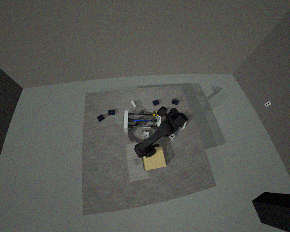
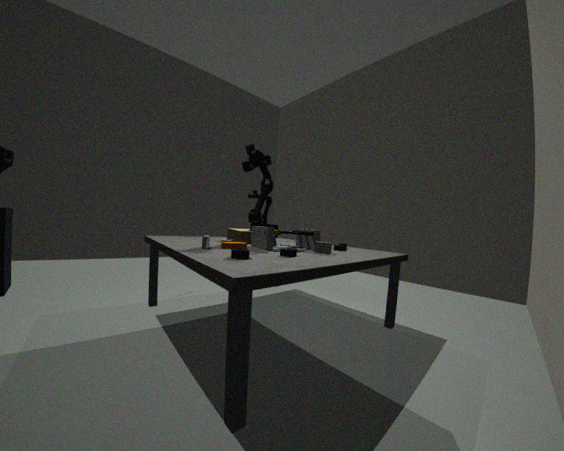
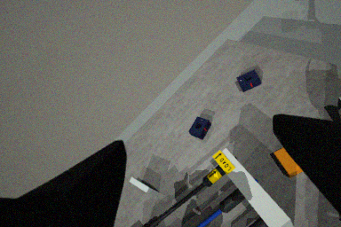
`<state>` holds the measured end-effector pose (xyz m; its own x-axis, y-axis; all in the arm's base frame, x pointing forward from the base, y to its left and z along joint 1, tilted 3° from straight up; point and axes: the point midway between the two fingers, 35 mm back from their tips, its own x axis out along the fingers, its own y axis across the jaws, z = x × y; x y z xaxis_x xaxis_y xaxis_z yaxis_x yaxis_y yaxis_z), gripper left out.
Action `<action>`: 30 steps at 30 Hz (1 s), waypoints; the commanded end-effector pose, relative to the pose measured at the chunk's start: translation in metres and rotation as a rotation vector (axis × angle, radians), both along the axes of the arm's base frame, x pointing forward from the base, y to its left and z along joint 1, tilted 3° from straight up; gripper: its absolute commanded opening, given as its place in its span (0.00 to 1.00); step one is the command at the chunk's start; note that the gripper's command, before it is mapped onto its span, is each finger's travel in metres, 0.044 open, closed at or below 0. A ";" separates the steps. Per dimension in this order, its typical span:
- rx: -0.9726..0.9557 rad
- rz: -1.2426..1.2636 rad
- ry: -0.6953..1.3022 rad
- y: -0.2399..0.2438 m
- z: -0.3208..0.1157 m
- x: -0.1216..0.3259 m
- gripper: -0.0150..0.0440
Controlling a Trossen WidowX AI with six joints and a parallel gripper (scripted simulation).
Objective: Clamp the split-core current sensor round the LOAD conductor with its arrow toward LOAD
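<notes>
The LOAD conductor (image 1: 142, 114) (image 3: 178, 202) is a dark cable with a yellow band (image 3: 214, 176) near one end, beside the yellow LOAD marker (image 3: 224, 161). Nothing is clearly seen clamped round its visible length. A small pale piece (image 1: 146, 133) stands near the arm, below the cables in the top view. It may be the open sensor, but its halves and arrow are too small to read. My gripper (image 2: 246, 158) (image 3: 199, 136) is open and empty, high above the table and the cables. The arm hides part of the rack's right end in the top view.
White end blocks (image 1: 125, 122) (image 3: 265, 201) hold the cables, including a blue one (image 1: 143, 120) (image 3: 210, 219). Several navy blocks (image 1: 111, 112) (image 3: 249, 81) lie around them. An orange block (image 2: 233, 245) (image 3: 288, 161), a pale cylinder (image 2: 205, 241) and a yellow box (image 1: 155, 161) also stand there.
</notes>
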<state>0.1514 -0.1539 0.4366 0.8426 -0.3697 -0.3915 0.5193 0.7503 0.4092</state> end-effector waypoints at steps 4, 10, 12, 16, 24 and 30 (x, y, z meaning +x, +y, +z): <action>-0.031 0.036 0.007 -0.001 -0.004 0.009 1.00; -0.163 0.182 0.005 0.007 -0.021 0.054 1.00; -0.210 0.221 -0.002 0.011 -0.031 0.072 1.00; -0.299 0.296 -0.038 0.028 -0.050 0.107 1.00; -0.448 0.419 -0.183 0.091 -0.086 0.157 1.00; -0.538 0.476 -0.327 0.148 -0.111 0.165 1.00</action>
<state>0.3167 -0.0453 0.3404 0.9955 -0.0623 -0.0713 0.0652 0.9971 0.0385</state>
